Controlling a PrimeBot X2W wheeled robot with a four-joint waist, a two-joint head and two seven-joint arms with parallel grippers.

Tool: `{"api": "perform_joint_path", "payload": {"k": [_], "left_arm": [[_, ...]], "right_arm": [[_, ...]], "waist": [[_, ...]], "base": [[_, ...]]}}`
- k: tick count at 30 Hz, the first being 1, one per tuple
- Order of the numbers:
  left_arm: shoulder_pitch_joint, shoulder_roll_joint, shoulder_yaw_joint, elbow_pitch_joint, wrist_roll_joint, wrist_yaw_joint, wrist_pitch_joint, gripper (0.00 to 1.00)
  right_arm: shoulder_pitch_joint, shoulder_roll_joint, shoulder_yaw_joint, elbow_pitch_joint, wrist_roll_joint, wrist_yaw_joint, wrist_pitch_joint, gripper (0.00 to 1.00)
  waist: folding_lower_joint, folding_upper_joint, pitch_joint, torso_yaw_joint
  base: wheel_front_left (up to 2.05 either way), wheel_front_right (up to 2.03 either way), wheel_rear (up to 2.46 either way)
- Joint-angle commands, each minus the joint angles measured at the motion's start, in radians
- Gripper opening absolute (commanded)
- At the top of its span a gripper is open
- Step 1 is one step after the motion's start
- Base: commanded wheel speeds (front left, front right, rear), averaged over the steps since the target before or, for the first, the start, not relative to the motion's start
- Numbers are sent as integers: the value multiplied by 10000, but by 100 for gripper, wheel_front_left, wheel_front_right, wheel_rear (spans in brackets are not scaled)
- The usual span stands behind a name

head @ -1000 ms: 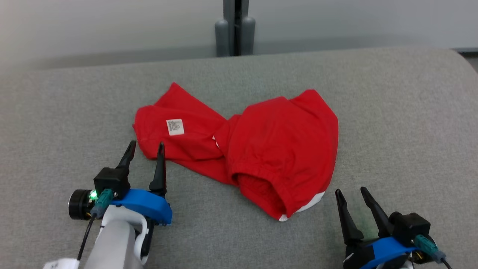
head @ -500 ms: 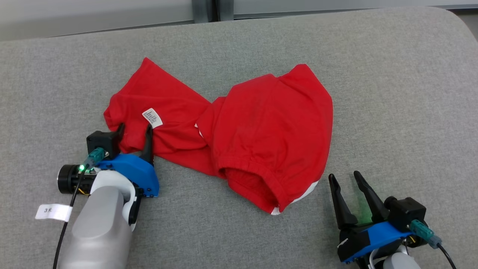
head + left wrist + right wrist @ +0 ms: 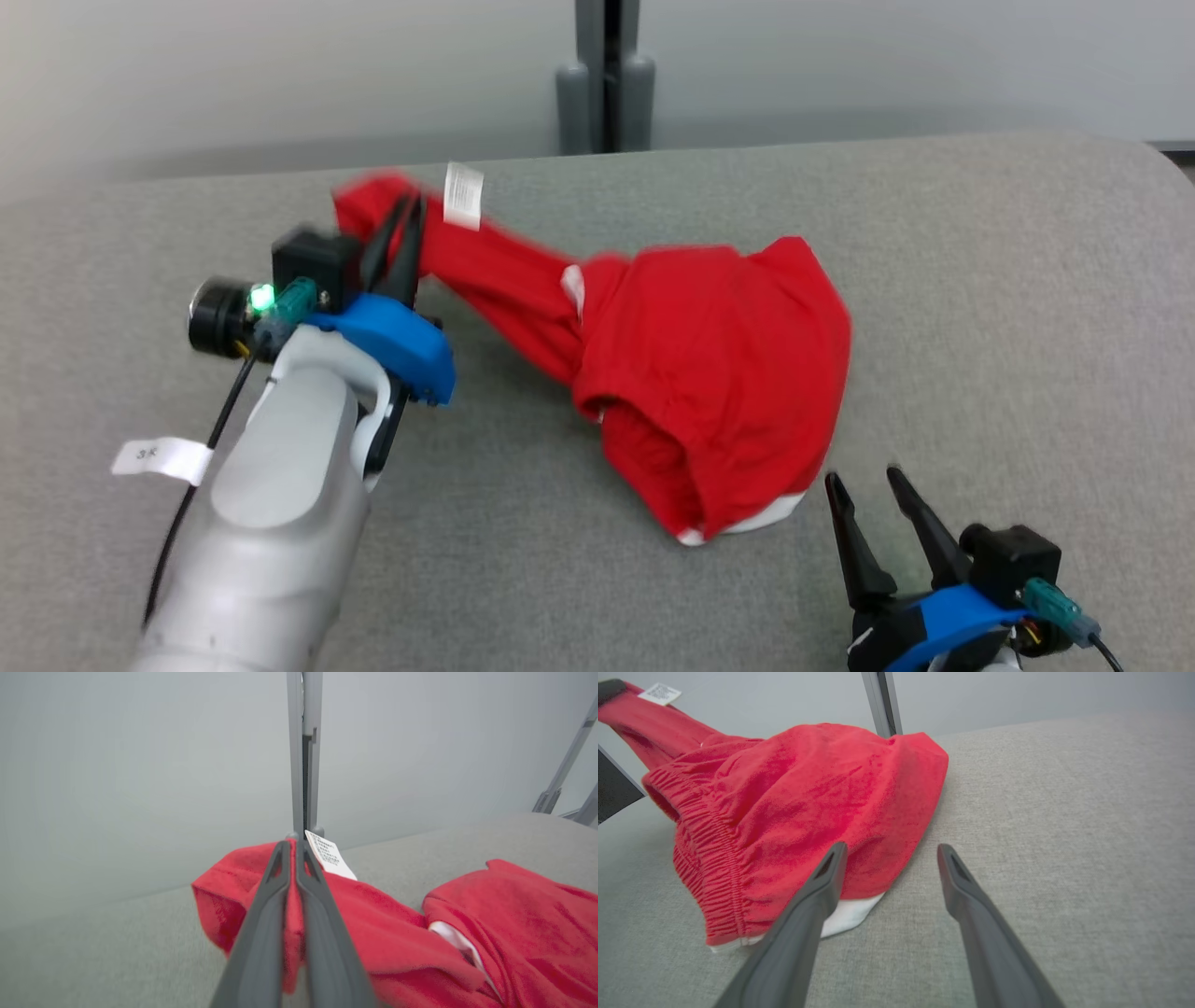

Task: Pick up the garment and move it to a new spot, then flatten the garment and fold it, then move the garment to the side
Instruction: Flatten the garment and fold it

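Note:
The garment (image 3: 709, 364) is a pair of red shorts with an elastic waistband and a white care tag (image 3: 464, 196), lying on the grey cushioned surface (image 3: 1008, 280). My left gripper (image 3: 403, 210) is shut on the garment's left end and holds it lifted off the surface. In the left wrist view the red cloth (image 3: 397, 933) is pinched between the left gripper's (image 3: 293, 847) closed fingers, with the tag (image 3: 329, 861) beside the tips. My right gripper (image 3: 864, 481) stands open near the front right, just right of the waistband; in its wrist view the right gripper (image 3: 892, 848) is apart from the garment (image 3: 798, 802).
A grey post (image 3: 607, 75) stands behind the surface's far edge against a pale wall. Bare grey surface stretches to the right of the garment (image 3: 1064, 812) and along the front.
My left gripper has closed on the garment's left end and raised it away from me, stretching that leg up. The right gripper has stayed open. The head camera has shifted.

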Motion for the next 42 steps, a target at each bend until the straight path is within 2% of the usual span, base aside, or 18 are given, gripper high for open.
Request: {"api": "perform_joint_path", "payload": {"k": [1, 6, 13, 18, 24, 28, 33, 42], "left_arm": [[-237, 156, -145, -355, -98, -4, -51, 0], [-1328, 831, -1265, -2139, -550, -5, -56, 0], [-2830, 1850, -2180, -3146, -1195, -6, 183, 0], [-3424, 2789, -2065, -2822, -1251, 3, 679, 0], [-3395, 4255, -1636, -2029, -1110, 318, 795, 0], [-3131, 4966, -1160, -1820, -1349, 616, 711, 0], [-2887, 5368, -825, -1913, -1567, 837, 623, 0], [-2570, 5500, -583, -2010, -1777, 1410, 612, 0]], "right_arm": [[184, -19, -15, 54, 93, 0, -8, 100], [630, -19, -4, 297, 437, 0, -8, 100], [966, -16, 105, 425, 704, 0, -8, 100], [992, -19, 170, 337, 817, 0, -8, 100], [859, -19, 7, 298, 626, 0, -8, 100], [868, -19, -261, 252, 417, 0, -8, 100], [910, -16, -647, 159, 169, 0, -8, 100], [429, -19, -544, -338, -98, 0, -7, 100]], "waist": [[0, 0, -246, 7], [0, 0, -1113, 319], [0, 0, -1701, 666], [0, 0, -1567, 842], [0, 0, -1072, 962], [0, 0, -788, 1198], [0, 0, -535, 1702], [0, 0, 47, 2422]], "base": [[0, 0, 0], [0, 0, 0], [0, 0, 0], [0, 0, 0], [0, 0, 0], [0, 0, 0], [0, 0, 0], [0, 0, 0]]}}
